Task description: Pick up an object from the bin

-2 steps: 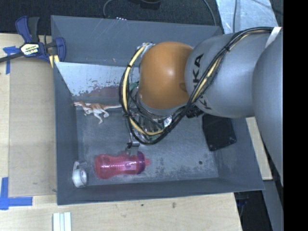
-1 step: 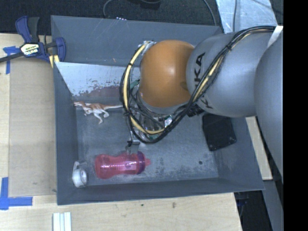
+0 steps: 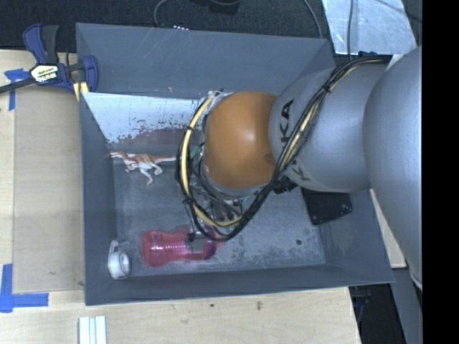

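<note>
A pink translucent bottle-shaped thing [image 3: 166, 248] lies on its side along the bin's near wall, left of centre. My gripper [image 3: 199, 229] reaches down below the orange cover, with its tip at the right end of this pink thing and seemingly touching it. A small silvery-white round piece [image 3: 118, 261] lies at the pink thing's left end, in the near left corner. A beige toy lizard [image 3: 145, 164] lies on the floor at the far left, apart from the gripper.
A flat black thing [image 3: 327, 206] lies at the bin's right side, partly under the arm. The arm and its cable loops cover the middle and right of the bin.
</note>
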Controlling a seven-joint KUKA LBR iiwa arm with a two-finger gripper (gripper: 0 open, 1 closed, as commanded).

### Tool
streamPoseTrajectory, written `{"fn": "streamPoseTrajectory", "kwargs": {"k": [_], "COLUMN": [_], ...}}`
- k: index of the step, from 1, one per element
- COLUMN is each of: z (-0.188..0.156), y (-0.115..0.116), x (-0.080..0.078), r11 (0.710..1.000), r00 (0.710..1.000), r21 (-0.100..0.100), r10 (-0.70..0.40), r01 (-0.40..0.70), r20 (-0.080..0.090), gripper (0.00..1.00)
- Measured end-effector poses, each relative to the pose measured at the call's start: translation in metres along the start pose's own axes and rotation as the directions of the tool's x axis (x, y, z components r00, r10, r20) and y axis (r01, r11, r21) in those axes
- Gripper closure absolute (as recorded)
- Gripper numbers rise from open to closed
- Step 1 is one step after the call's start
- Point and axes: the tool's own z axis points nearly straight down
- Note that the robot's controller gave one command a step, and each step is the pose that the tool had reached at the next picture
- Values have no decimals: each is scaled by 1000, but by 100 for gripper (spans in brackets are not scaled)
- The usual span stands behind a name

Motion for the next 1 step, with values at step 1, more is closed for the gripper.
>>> {"fn": "streamPoseTrajectory", "kwargs": {"k": [1], "z": [7], "y": [-1], "x": [23], "r11": [1000], "r00": [1000], "r21": [1], "r10": [5], "r01": [-5], "r20": [-12], "gripper": [0]}}
